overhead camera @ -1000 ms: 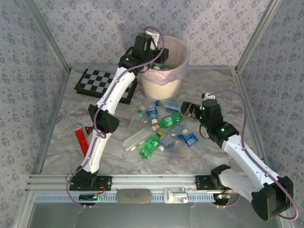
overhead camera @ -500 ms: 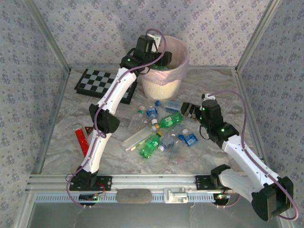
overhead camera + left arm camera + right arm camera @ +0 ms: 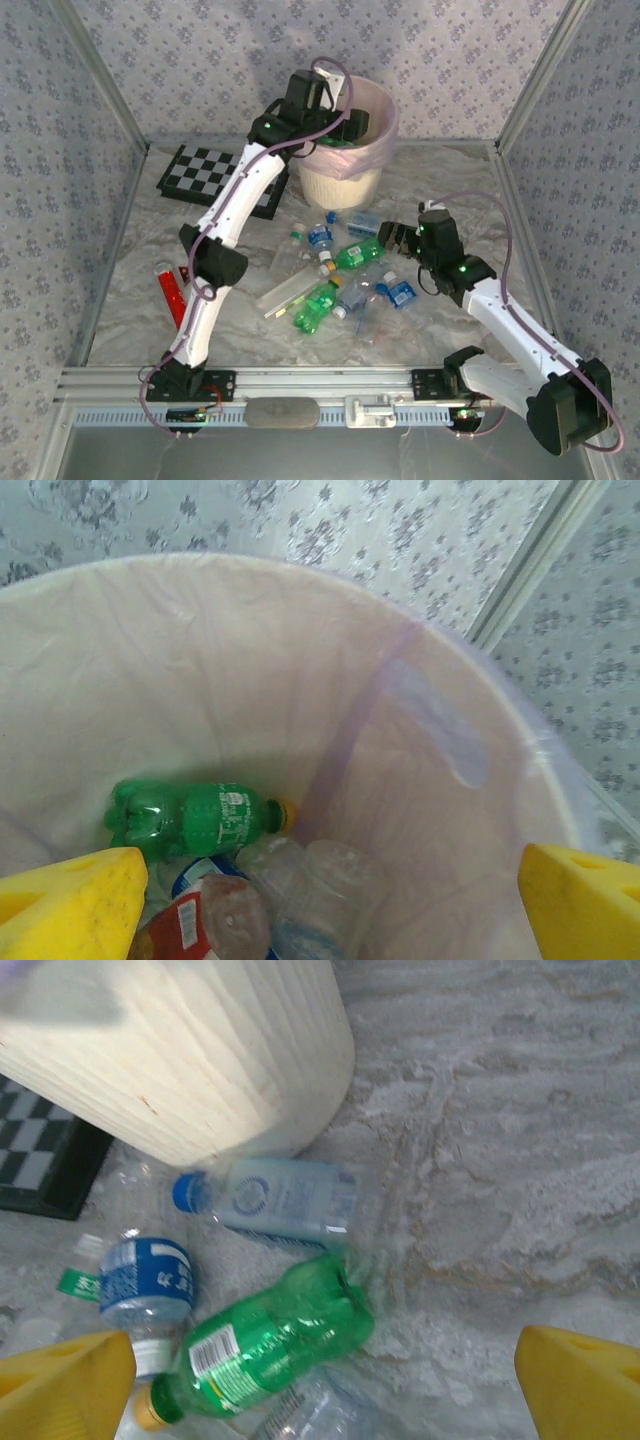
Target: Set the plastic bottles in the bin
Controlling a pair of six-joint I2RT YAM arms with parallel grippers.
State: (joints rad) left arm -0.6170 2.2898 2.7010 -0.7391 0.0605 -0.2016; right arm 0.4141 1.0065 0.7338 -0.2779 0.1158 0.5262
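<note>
L claw [image 3: 348, 124] wide open above bin [image 3: 345, 185].

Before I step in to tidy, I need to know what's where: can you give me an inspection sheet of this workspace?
Surface: table under a marbled grey cover.
Job's things: loose bottles heaped mid-table; bin at the back, holding a green bottle and others.
Clutter: checkerboard left of the bin; red object near the left arm.
Grippers: left claw open over the bin, holding nothing; right claw open, over bottles at the heap's right side.
Cables: purple cable along each arm, looping free near the wrists.
Surroundings: patterned walls, metal frame.
</note>
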